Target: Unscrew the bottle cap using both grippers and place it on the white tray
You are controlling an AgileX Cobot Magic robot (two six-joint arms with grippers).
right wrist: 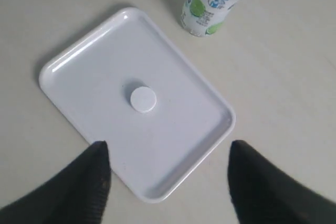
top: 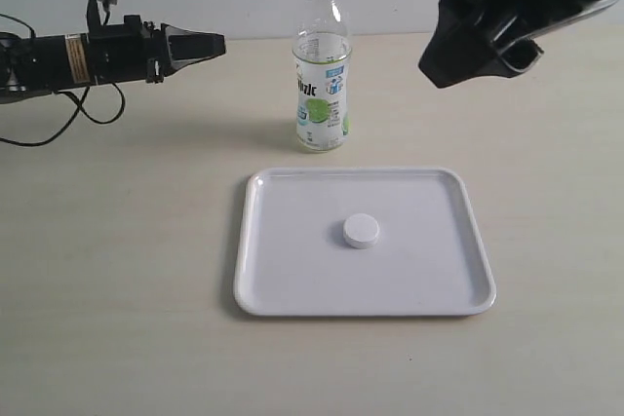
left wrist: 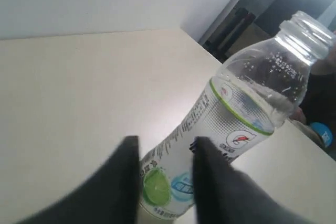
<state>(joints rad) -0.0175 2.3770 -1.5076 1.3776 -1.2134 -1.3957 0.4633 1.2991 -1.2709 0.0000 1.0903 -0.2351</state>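
Closest to me is the white tray (top: pixel 292 275), sitting flat on the table, and the bottle cap (top: pixel 361 231) is lying right around the middle of it, clear of the rim on every side. Just behind the tray the bottle (top: pixel 322 94) stands upright with its neck open, no cap on it.

Left gripper (top: pixel 218 45) hangs off to the side, well apart from the bottle and pointing at it. On its wrist cam I can see a narrow gap between the two fingers, with nothing in it. Right gripper (right wrist: pixel 169 145) is up high over the tray with its fingers spread wide, also empty.

So as far as I can judge, the unscrew and the drop-off are both done and we're at the wrap-up stage. Next move doesn't need much from me: pull both arms back to rest. I'd keep the left one from swinging toward the bottle, since it's slim and looks easy to tip. I'd take the right one straight up so it doesn't clip the tray.
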